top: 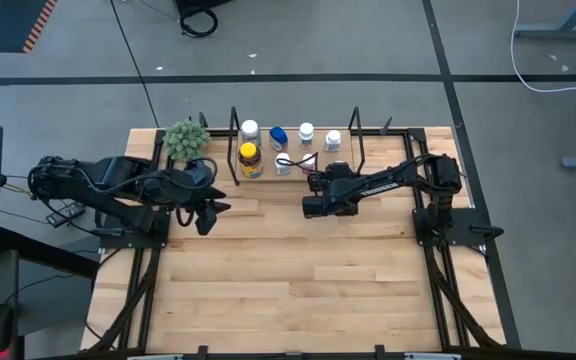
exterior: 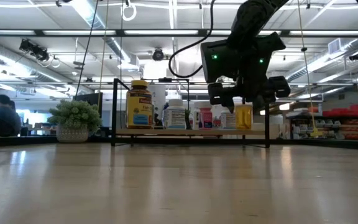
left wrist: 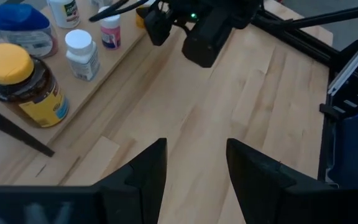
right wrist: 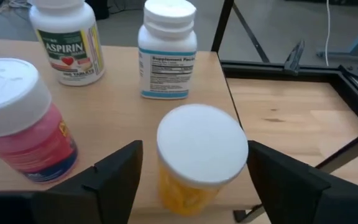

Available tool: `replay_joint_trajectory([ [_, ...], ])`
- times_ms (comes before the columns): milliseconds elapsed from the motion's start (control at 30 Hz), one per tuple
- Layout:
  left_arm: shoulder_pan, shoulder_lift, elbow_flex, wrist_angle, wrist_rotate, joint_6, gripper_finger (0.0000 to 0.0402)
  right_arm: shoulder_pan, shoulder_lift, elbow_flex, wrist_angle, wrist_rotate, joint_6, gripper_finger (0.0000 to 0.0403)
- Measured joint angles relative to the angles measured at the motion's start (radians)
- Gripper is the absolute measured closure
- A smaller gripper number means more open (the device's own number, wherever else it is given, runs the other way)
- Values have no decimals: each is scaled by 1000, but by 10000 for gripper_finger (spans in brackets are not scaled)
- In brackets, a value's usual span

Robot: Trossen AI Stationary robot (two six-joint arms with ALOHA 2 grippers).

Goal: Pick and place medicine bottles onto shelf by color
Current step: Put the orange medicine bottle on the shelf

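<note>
Eight or so medicine bottles stand on the shelf, and the one that matters sits right between the fingers of the right tool: a small yellow bottle with a flat white cap, upright. The right tool is released, fingers spread to either side of the cap; a clear gap shows on one side, the other side is too close to call. Just beyond the tool: a white aspirin bottle with a green label and a white supplement bottle. A pink bottle with a white cap stands close beside one finger. The yellow bottle is near the shelf's front edge and close to the shelf end, where a black wire upright rises past the supplement bottle. Behind the right tool the table is bare wood, wide open toward the near edge. The left tool hovers over bare table off the other end of the shelf, fingers parted, grasping nothing. Ahead of it and to the side stand a large amber bottle with a yellow cap, a blue bottle and a tiny white bottle. A green plant ball sits just past the left tool at the table's far edge.
</note>
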Motion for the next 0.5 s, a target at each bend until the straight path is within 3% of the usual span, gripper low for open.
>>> replay_joint_trajectory([
  [500,0,0,0,-8,5,-2,230,55,-1,58,-54,-14,-20,100],
])
